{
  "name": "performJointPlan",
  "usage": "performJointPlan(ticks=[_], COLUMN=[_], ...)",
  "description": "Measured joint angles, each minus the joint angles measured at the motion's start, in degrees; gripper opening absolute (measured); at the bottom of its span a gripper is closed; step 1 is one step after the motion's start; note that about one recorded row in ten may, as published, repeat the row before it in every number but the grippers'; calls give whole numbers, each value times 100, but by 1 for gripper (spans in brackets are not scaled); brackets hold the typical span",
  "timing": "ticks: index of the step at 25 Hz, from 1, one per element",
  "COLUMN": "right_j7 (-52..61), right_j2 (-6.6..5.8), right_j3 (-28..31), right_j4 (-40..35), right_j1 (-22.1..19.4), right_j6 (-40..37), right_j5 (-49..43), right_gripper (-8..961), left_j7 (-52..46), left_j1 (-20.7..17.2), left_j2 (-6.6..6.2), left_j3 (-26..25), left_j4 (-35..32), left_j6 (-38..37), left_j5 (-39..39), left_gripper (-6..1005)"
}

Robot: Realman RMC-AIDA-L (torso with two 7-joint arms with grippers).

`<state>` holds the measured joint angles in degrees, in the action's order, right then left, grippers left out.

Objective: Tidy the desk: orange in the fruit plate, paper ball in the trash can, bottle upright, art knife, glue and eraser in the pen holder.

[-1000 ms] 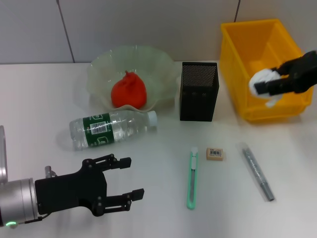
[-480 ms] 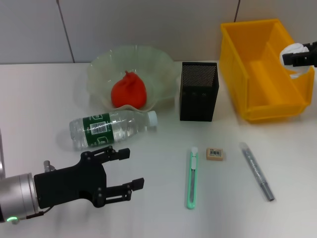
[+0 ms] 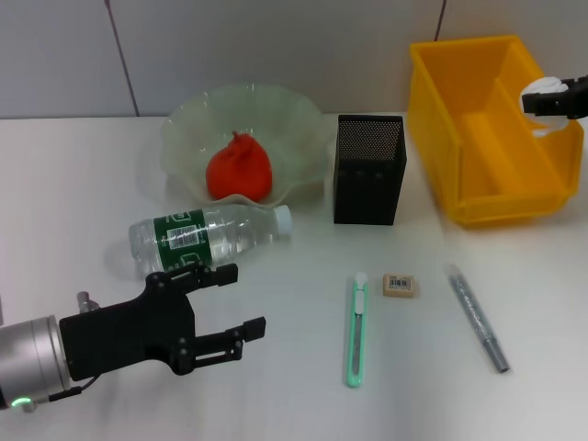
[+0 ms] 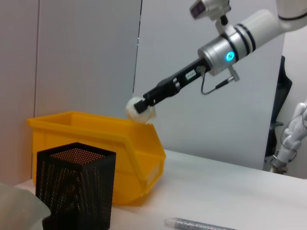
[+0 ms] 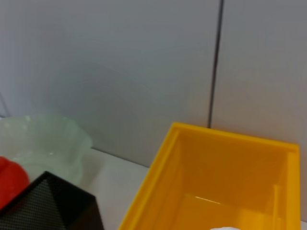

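Head view: the right gripper (image 3: pixel 544 99), clenched on the white paper ball (image 3: pixel 542 92), hangs above the far right rim of the yellow trash can (image 3: pixel 478 175), while the left gripper (image 3: pixel 230 300), fingers spread, sits near the desk just before the lying bottle (image 3: pixel 207 237).

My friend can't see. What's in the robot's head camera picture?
A black left gripper hangs open by a fallen water bottle. Behind are a glass bowl holding an orange, a black pen holder, and a yellow bin.
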<state>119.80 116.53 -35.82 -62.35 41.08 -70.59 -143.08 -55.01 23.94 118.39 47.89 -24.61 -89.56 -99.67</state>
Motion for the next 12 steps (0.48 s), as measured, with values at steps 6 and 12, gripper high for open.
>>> performJointPlan(ticks=[6,12], right_j7=[4,3], right_j2=[10,17], right_j3=[-163,-172], right_j4=[487,659], right_j1=[61,119], right_j6=[642,834], right_j5=[21,51], right_gripper=[552,551], left_j7=[0,0], left_j1=[-26,-35], left_j2=[-1,-1], left_j3=[0,0], left_j4=[0,0], left_j6=[-23,-35], left_j5=[46,47], left_gripper=[793,793])
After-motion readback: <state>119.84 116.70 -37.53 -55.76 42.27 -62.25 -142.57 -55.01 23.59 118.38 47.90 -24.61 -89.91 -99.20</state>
